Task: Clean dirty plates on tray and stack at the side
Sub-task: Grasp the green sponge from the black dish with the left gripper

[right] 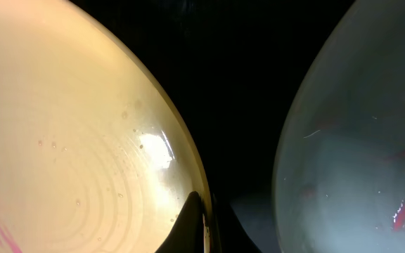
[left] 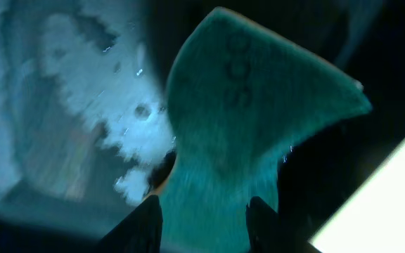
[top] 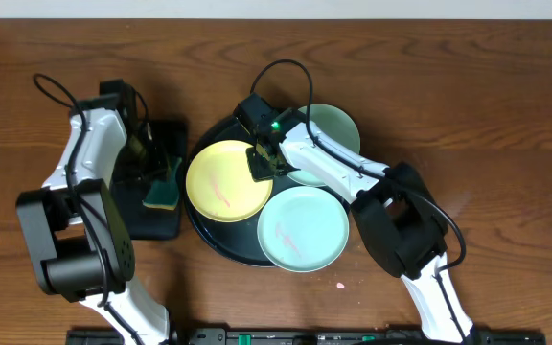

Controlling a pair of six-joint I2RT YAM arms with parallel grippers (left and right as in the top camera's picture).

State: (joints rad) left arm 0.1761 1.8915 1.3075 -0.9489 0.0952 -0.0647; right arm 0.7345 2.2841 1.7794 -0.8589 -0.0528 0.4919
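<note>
The round black tray [top: 217,238] holds three plates. The pale yellow plate [top: 223,182] lies at its left with pink smears. One mint plate [top: 305,230] lies at the front with pink marks, and the other [top: 338,129] lies at the back right, partly under my right arm. My right gripper [top: 262,165] is shut on the yellow plate's right rim [right: 69,140], one finger on top and one below [right: 206,228]; a mint plate [right: 357,140] lies beside it. My left gripper [top: 159,177] is closing on a green sponge [left: 252,105], its fingers [left: 206,225] on either side.
The sponge [top: 164,195] sits over a smaller rectangular black tray [top: 151,225] left of the round tray. White foamy wet patches [left: 97,91] show on its surface. A pink speck [top: 338,285] lies on the wooden table in front of the round tray.
</note>
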